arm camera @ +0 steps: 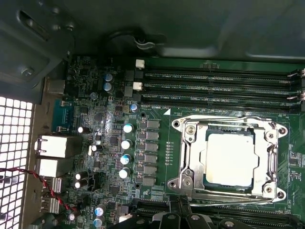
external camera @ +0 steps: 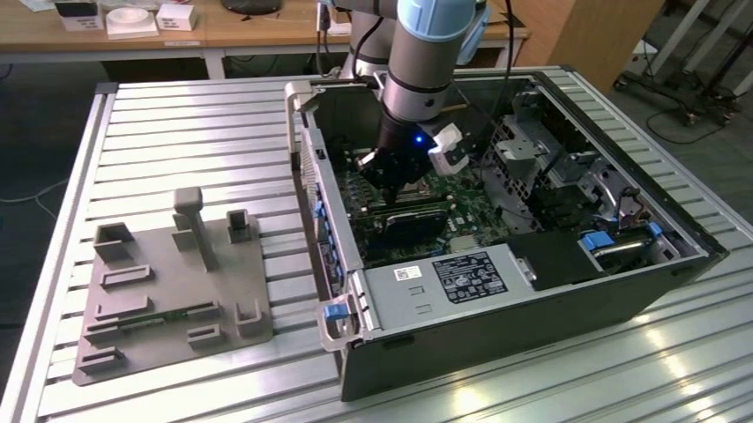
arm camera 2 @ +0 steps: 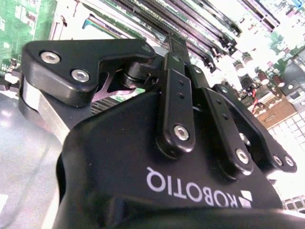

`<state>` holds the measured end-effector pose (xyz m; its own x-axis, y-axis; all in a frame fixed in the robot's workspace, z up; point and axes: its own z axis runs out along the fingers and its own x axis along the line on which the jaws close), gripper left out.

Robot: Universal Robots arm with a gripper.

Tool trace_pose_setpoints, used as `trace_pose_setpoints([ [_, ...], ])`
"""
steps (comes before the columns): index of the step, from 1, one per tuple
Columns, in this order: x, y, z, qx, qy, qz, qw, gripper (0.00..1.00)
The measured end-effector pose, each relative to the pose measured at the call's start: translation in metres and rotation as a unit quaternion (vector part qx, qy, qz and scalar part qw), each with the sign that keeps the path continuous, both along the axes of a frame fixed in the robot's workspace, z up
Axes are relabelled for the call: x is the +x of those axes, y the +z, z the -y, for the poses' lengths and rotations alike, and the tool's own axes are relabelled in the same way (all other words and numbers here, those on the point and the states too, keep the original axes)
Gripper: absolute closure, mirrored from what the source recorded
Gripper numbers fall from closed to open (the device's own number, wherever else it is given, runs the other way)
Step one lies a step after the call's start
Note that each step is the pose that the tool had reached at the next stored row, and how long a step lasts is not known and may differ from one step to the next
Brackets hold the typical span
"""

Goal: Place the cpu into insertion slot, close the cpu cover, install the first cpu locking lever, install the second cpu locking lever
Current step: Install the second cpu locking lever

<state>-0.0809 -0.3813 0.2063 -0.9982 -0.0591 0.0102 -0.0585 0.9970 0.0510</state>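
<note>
In the first wrist view the cpu [arm camera: 230,159] lies flat in the insertion slot [arm camera: 208,182], its pale metal top showing through the cut-out of the cpu cover [arm camera: 189,157], which is down over it. One thin wire lever [arm camera: 224,119] runs along one side of the cover and a second lever [arm camera: 224,202] along the opposite side, both lying low against the frame. My gripper [arm camera: 181,220] is just off the socket's edge beside the second lever. In the exterior view the gripper [external camera: 396,187] reaches down into the open computer case [external camera: 506,326] over the motherboard. Its black body [arm camera 2: 157,157] is close up in the second wrist view.
Long black memory slots [arm camera: 214,87] run beside the socket. Upright capacitors [arm camera: 127,143] and rear ports [arm camera: 52,145] stand further along the board. A white-labelled power-supply box [external camera: 453,278] sits at the case's near end. A grey fixture plate [external camera: 165,291] lies on the slatted table at the exterior view's left.
</note>
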Motion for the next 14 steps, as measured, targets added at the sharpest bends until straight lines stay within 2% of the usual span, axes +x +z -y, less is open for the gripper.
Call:
trace_pose_setpoints([
  [14, -0.0001, -0.0013, 0.0, 0.0081, 0.0, 0.0, 1.0, 0.9],
])
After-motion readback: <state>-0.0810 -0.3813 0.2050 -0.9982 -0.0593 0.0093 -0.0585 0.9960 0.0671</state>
